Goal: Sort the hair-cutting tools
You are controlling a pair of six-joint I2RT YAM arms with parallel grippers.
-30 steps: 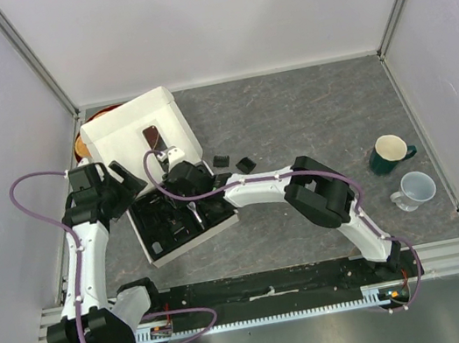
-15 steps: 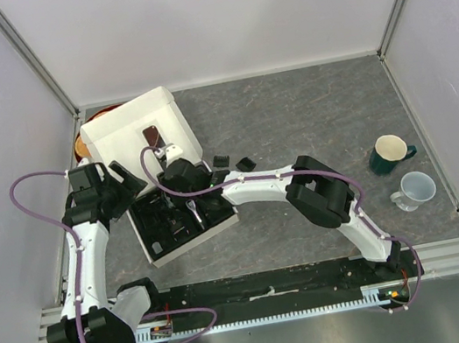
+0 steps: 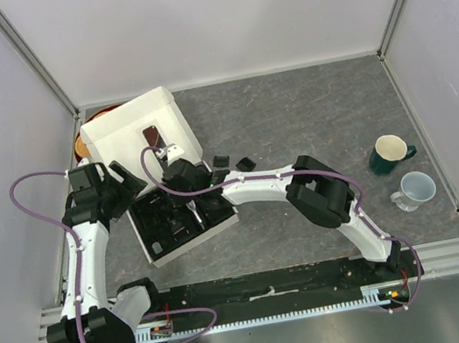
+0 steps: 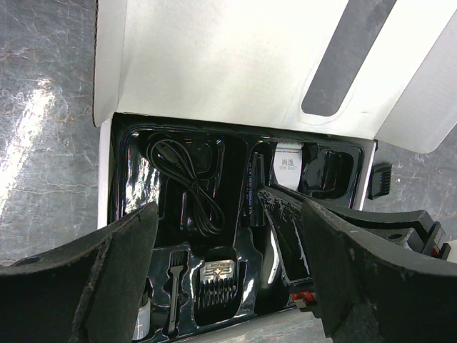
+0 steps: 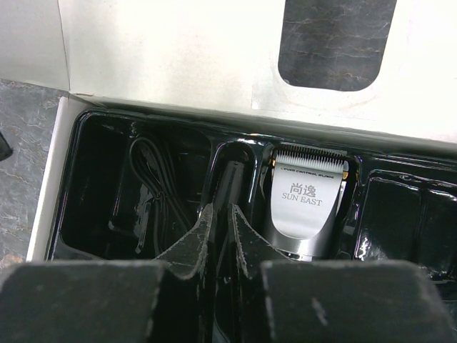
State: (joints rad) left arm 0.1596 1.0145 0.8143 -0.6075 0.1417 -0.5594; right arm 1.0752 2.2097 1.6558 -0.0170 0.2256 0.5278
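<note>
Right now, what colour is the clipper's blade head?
Silver blade head, black teeth along its top edge; clearest in the right wrist view.

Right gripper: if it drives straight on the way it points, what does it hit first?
Probably the slim black piece lying beside the clipper's silver blade head. The right gripper sits right at it, though depth is unclear.

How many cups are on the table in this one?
2. A dark green mug at far right; a clear cup beside it, toward the near edge. The open box could hide others.
</note>
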